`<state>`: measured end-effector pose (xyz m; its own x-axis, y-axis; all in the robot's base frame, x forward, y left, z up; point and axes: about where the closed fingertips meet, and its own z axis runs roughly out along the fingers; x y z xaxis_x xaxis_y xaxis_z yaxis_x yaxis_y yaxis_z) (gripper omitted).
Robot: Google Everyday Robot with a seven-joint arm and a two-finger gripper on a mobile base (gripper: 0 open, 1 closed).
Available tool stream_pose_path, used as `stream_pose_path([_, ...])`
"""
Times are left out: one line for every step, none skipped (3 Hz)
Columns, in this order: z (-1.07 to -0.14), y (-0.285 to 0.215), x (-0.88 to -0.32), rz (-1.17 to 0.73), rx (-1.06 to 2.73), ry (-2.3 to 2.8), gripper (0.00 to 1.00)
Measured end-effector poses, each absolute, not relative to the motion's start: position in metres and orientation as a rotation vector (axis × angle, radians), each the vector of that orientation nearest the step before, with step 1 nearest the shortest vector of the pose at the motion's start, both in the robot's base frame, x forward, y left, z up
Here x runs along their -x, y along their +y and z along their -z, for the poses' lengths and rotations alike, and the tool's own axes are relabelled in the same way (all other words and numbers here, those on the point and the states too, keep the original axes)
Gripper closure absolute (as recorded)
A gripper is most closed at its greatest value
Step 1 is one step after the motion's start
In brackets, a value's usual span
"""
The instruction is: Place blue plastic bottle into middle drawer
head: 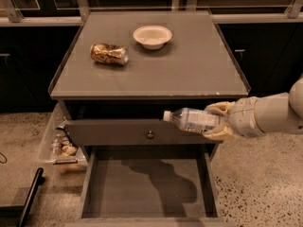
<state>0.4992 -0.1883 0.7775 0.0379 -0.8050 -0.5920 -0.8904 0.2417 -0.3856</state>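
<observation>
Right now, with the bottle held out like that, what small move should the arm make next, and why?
Probably lower it straight down. The gripper holds the blue plastic bottle on its side, level with the knobbed drawer front and above the right side of the middle drawer, which stands open below. A short descent should bring the bottle inside the drawer's walls before release.

1 each: bottle (pixel 194 119), can (pixel 109 54), bowl (pixel 152 36), hand (pixel 217 122); hand seemingly above drawer (pixel 113 193)
</observation>
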Motion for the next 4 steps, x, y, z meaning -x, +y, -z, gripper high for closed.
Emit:
stream_pose_path([-0.729,-0.185,-0.503,-0.199,1.558,1.789,1.00])
stream_pose_path([-0.667,-0.183,-0.504,-0.247,1.564,1.825,1.00])
stream_pose_path([-0.589,-0.196,-0.504,-0.304,1.542,1.865,1.00])
stream_pose_path([-0.587,-0.194,-0.504,-0.312,1.541,1.863,1.00])
